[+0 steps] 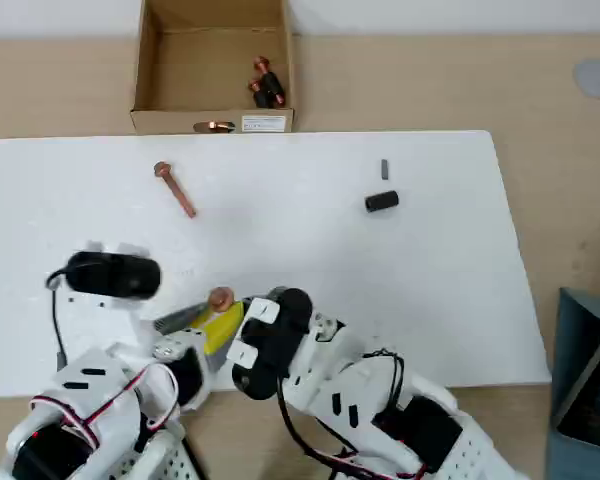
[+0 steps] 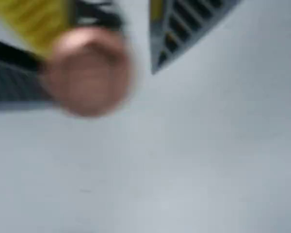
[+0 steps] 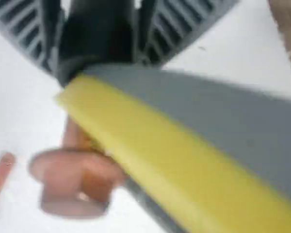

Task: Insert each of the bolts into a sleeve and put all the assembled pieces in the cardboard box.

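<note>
My left gripper (image 1: 212, 310), with one yellow and one grey finger, is open around a copper bolt (image 1: 220, 298) near the mat's front edge; the bolt's round head (image 2: 87, 70) sits close beside the yellow finger (image 2: 29, 19). Facing it, my right gripper (image 3: 104, 48) is shut on a black sleeve (image 3: 99, 29). The bolt head (image 3: 72, 179) lies just past the sleeve's mouth, and the left yellow finger (image 3: 184, 165) hides where shaft and sleeve meet. A second bolt (image 1: 173, 188) and a second sleeve (image 1: 381, 201) lie loose on the mat. The cardboard box (image 1: 145, 70) holds assembled pieces (image 1: 265, 82).
The white mat (image 1: 430, 300) covers the table. A small dark piece (image 1: 384, 170) lies behind the loose sleeve. A copper piece (image 1: 215, 127) rests at the box's front wall. A black device with a cable (image 1: 110, 275) sits front left. A grey bin (image 1: 585, 380) stands at the right edge.
</note>
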Available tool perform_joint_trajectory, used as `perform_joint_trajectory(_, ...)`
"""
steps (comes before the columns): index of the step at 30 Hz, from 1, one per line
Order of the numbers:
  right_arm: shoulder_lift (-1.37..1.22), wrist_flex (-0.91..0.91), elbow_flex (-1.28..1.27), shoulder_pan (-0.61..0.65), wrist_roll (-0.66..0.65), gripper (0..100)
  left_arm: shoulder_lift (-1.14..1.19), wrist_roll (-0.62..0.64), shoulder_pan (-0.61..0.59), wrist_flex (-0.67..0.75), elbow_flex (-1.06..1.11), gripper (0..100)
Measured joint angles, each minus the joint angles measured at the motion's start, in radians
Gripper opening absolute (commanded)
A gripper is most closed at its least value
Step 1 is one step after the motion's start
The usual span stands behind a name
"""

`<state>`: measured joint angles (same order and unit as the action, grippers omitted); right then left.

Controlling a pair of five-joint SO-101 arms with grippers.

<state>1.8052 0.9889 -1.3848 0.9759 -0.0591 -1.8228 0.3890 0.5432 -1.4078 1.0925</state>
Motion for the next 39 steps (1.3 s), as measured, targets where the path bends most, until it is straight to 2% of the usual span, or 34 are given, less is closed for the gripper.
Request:
perform_joint_trajectory(5, 0.002, -0.006, 0.005, 0.002, 0.0, 0.9, 0.002, -0.005, -0.061, -0.015, 0.006, 24)
perform_joint_trajectory(14, 0.002, -0.006, 0.002, 0.002, -0.002, 0.9, 0.002, 0.0, -0.069, -0.087, -0.104, 23)
perform_joint_trajectory(26, 0.002, -0.006, 0.005, 0.003, -0.002, 0.9, 0.002, 0.0, -0.071, -0.094, -0.227, 0)
perform_joint_trajectory(29, 0.002, -0.006, 0.005, -0.011, -0.002, 0.9, 0.002, 0.0, -0.077, -0.094, -0.23, 0)
perform_joint_trajectory(33, 0.002, -0.006, 0.005, -0.1, -0.002, 0.9, 0.002, -0.029, -0.173, -0.094, -0.232, 0)
perform_joint_trajectory(39, 0.002, -0.006, 0.005, -0.288, 0.0, 0.9, 0.002, -0.315, -0.468, -0.066, -0.115, 0)
